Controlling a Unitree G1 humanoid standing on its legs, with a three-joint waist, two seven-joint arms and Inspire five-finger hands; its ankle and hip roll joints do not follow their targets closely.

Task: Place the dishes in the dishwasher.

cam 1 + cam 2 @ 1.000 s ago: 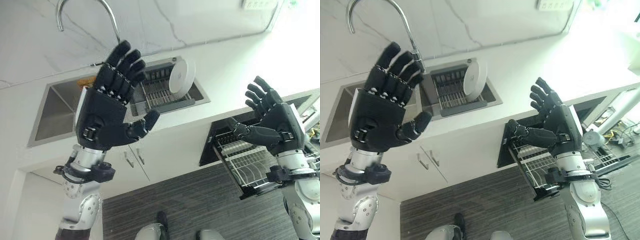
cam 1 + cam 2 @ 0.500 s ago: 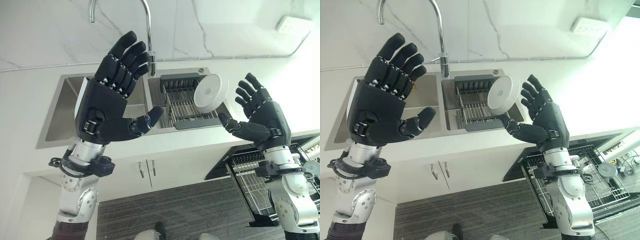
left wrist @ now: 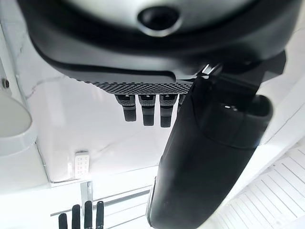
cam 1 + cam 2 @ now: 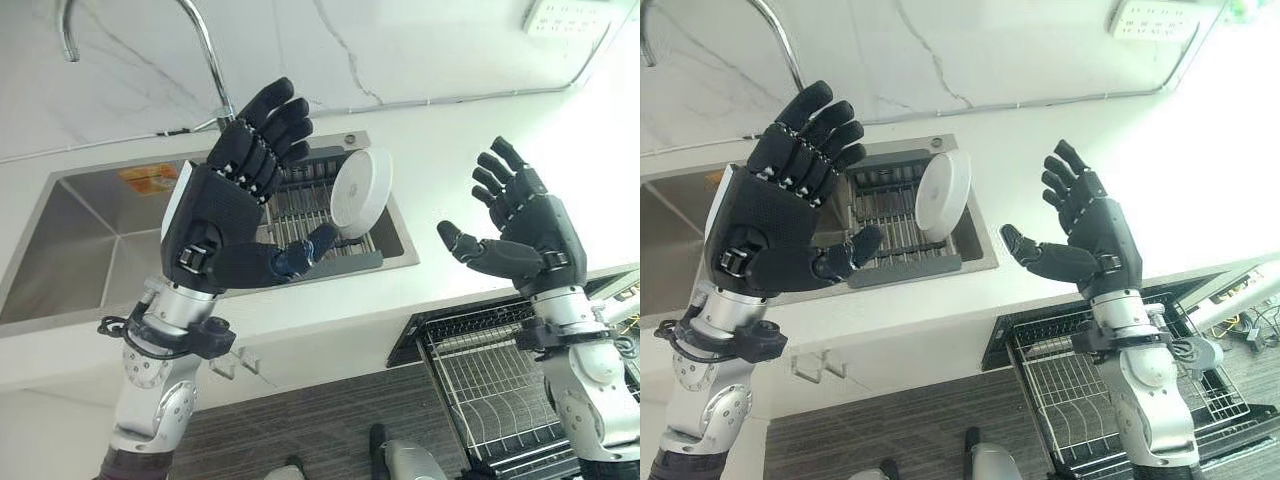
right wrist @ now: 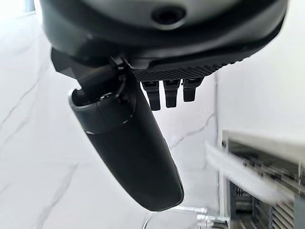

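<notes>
1. While both arms are raised in front of me, my left hand (image 4: 215,225) is up over the sink (image 4: 70,240), palm facing inward, fingers straight & spread apart, thumb out sideways, holding nothing.
2. R hand, my right hand (image 4: 525,235), is up over the white countertop (image 4: 440,160), fingers straight & slightly fanned, thumb pointing toward the sink, also empty.
3. Left wrist view: fingertips hang straight in a row, thumb big in the foreground, nothing between them. Right wrist view: same, fingers straight, thumb out, nothing held.
4. Dish = white round plate (image 4: 360,190), standing on edge, tilted, in the dark dish rack (image 4: 890,215) that sits in the right basin of the sink. Plate is at the rack's right end, between my two hands as seen from the head views, not touched by either.
5. Left basin looks bare steel w/ an orange-ish label (image 4: 145,178) on its back wall.
6. Faucet (image 4: 205,50) arcs up behind the sink, against the marble backsplash.
7. Dishwasher (image 4: 1060,370) is open below the counter on my right side, wire rack pulled out, a light cup-like dish visible in the part I can see.
8. Wall outlet (image 4: 1145,18) on the backsplash, upper right.
</notes>
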